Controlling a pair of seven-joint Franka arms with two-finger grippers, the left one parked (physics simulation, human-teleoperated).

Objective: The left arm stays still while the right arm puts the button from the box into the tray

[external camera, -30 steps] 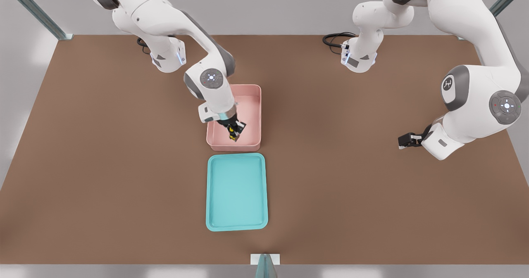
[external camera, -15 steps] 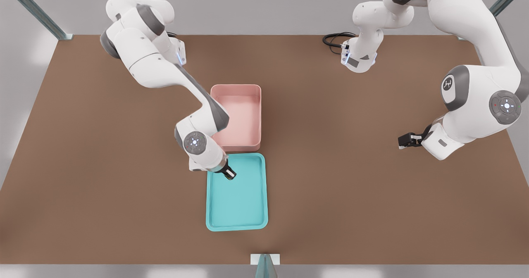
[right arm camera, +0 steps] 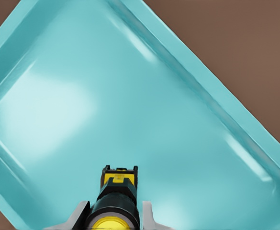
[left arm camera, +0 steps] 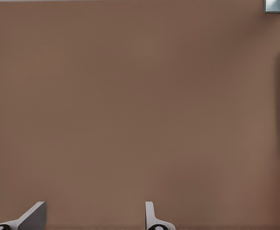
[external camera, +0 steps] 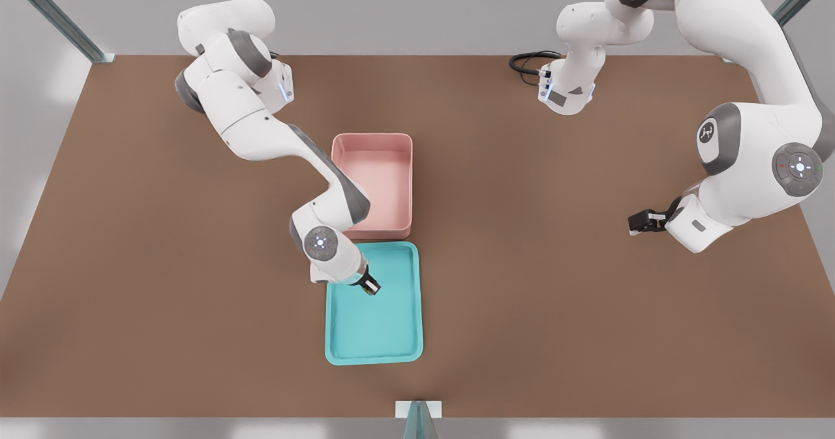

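Observation:
The button [right arm camera: 115, 199], a dark stub with a yellow cap, sits between the fingers of my gripper [right arm camera: 115, 216], which is shut on it. In the front view the gripper [external camera: 370, 287] hangs just above the turquoise tray [external camera: 378, 328], over its upper half near the end closest to the box, and the button [external camera: 372, 289] shows as a small yellow speck at the fingertips. The pink box [external camera: 381, 178] stands directly behind the tray, with nothing visible inside it. Turquoise tray floor [right arm camera: 130, 96] fills most of the right wrist view.
The other arm [external camera: 750, 165] is parked at the front view's right, its gripper [external camera: 642, 222] low over the brown table [external camera: 554, 308]. A black cable [external camera: 530, 60] lies near the back edge. A small bracket [external camera: 418, 409] marks the table's front edge.
The gripper has carried the button out of the pink box and over the tray. In the last half second it shifted slightly further in over the tray.

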